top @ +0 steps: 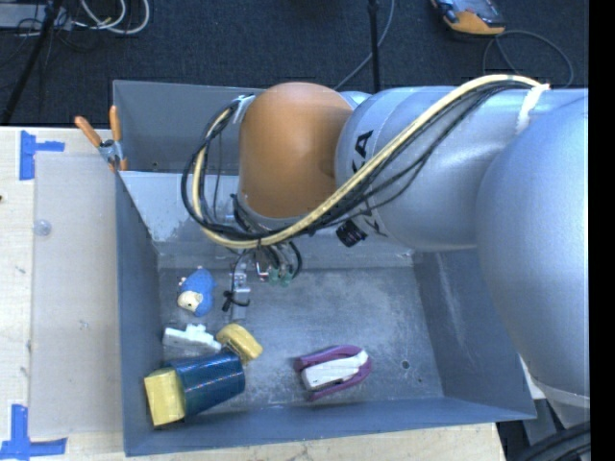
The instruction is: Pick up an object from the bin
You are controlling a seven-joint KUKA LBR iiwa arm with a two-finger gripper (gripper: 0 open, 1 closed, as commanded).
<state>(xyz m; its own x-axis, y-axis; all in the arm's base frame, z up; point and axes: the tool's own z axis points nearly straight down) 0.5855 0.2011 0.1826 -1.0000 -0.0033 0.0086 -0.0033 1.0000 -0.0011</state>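
Observation:
My gripper [239, 289] reaches down under the orange wrist cover at the bin's left middle. Just to its left lies a small blue bottle-like thing with a pale yellow end [196, 291], close beside the gripper but apart from it. Below the gripper, on the bin floor, rest a small yellow block [239, 342] and a white plastic piece [189, 336], side by side.
A dark blue cylinder with a yellow cap [193, 387] lies on its side in the front left corner. A purple and white item [332, 369] lies in the front middle. The arm and its cables cover the bin's back and right.

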